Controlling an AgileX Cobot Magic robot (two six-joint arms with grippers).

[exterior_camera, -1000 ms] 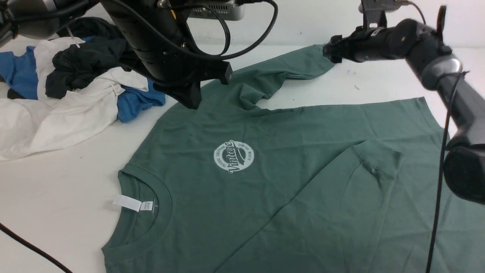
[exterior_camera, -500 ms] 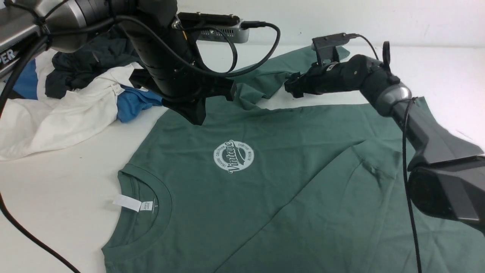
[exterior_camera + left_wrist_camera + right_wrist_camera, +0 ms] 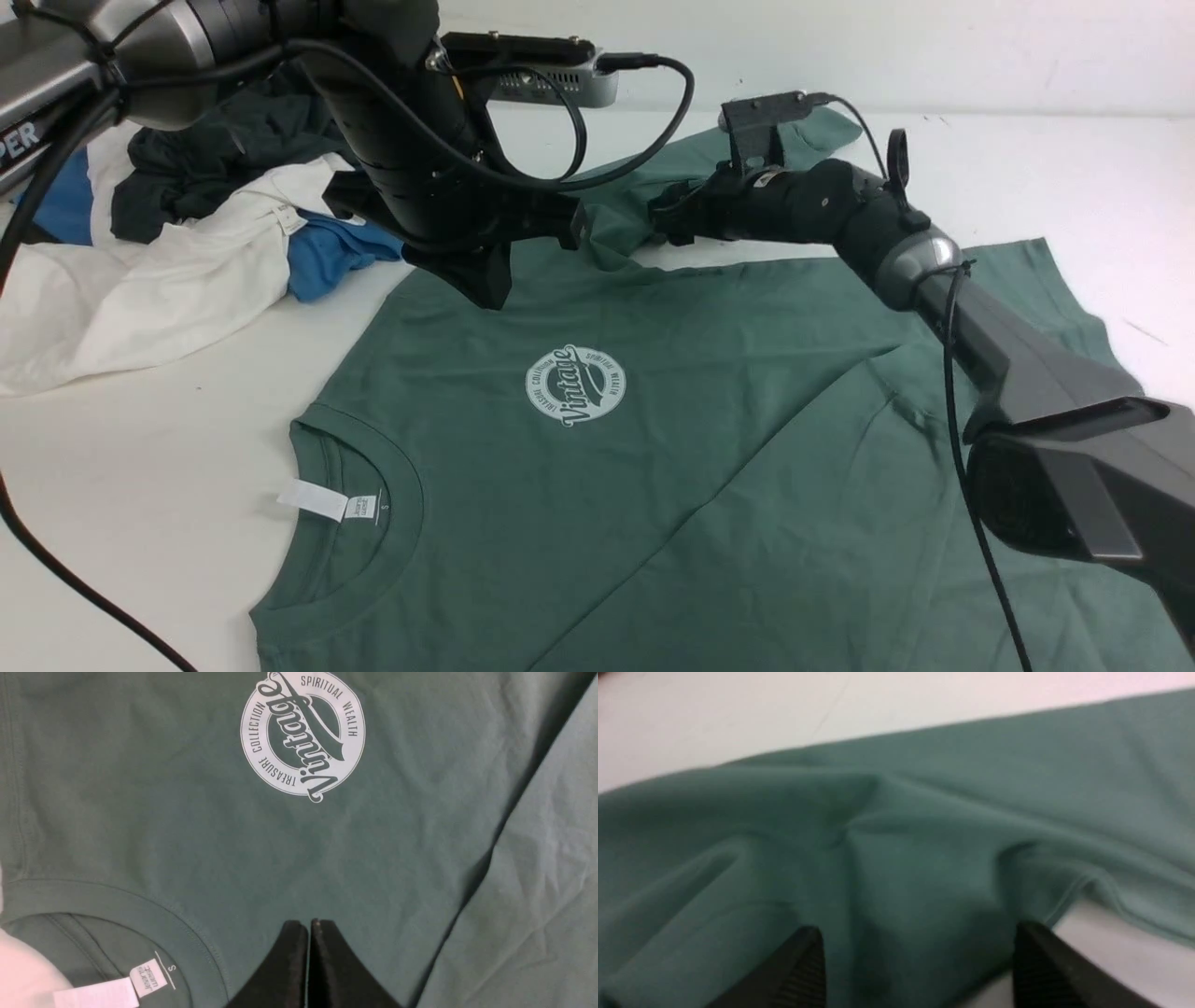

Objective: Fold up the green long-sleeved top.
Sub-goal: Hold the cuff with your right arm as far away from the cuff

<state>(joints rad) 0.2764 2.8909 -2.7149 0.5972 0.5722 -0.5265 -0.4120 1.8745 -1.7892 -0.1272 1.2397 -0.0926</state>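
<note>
Flat on table (image 3: pixel 140 485), collar (image 3: pixel 415 509) at 7 o'clock: green long-sleeved top (image 3: pixel 653 467). Soft, light, limp; prone to drag and wrinkle. Above chest logo (image 3: pixel 576 385): left jaws clenched, empty. At 12 o'clock, by bunched far sleeve (image 3: pixel 621 233): right jaws spread wide, nothing pinched. Best hold: cuff or seam.

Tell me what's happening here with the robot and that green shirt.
A two-armed robot is folding the green long-sleeved top, which is spread face up on the white table. Its right end effector is open over the bunched far sleeve, not closed on it. The left end effector is shut and empty above the chest. The near sleeve looks already laid across the body.
</note>
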